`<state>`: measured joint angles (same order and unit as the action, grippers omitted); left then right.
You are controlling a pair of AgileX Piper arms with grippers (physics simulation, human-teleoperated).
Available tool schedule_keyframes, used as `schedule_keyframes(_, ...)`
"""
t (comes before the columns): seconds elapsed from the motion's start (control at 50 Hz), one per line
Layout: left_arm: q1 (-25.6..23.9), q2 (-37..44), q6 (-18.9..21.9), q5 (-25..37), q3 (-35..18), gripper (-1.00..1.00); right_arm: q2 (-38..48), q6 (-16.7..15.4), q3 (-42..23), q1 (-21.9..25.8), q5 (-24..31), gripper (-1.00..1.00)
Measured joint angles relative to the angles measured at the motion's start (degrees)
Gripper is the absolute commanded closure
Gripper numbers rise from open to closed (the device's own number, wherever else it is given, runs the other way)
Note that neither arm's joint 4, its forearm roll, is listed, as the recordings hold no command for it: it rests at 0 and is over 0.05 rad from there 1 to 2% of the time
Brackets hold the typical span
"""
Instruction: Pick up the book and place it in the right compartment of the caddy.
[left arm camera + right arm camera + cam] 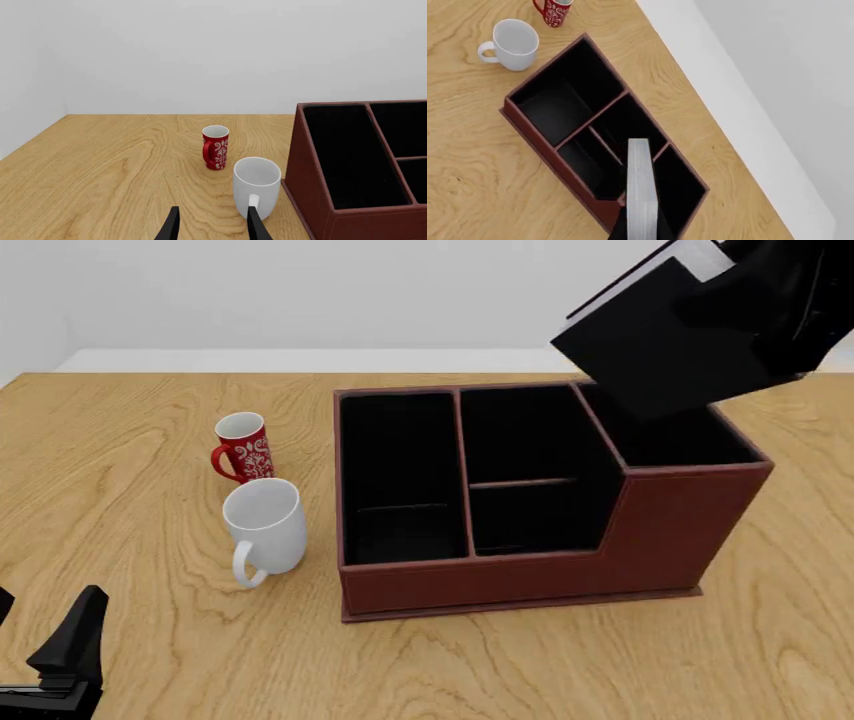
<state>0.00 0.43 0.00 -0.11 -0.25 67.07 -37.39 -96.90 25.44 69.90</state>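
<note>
The reddish-brown caddy (534, 575) stands mid-table with its black interior open. My right gripper (771, 312) is shut on the black book (674, 345) and holds it tilted in the air. The book's lower corner hangs just over the tall right compartment (667, 438). In the right wrist view the book's white page edges (640, 190) run between my right gripper's fingers (640, 229), above the caddy (540, 132) and that compartment (679, 186). My left gripper (43, 625) is open and empty near the table's front left; in the left wrist view (212, 221) it points at the mugs.
A white mug (264, 525) stands just left of the caddy, with a red patterned mug (243, 447) behind it. Both show in the left wrist view, the white one (257, 185) close to my fingers and the red one (215, 147) farther off.
</note>
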Motion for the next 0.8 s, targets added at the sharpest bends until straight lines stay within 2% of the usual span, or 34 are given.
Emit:
schedule_keyframes(0.1, 0.00, 0.00, 0.00, 0.00, 0.00, -1.00, 0.89, 0.56, -1.32, -1.77, 0.00, 1.00)
schedule_keyframes(0.36, 0.00, 0.00, 0.00, 0.00, 0.00, -1.00, 3.02, 4.47, -3.35, -4.34, 0.00, 1.00)
schedule_keyframes(0.8, 0.00, 0.00, 0.00, 0.00, 0.00, -1.00, 6.13, 9.72, -1.20, -10.00, 0.00, 1.00)
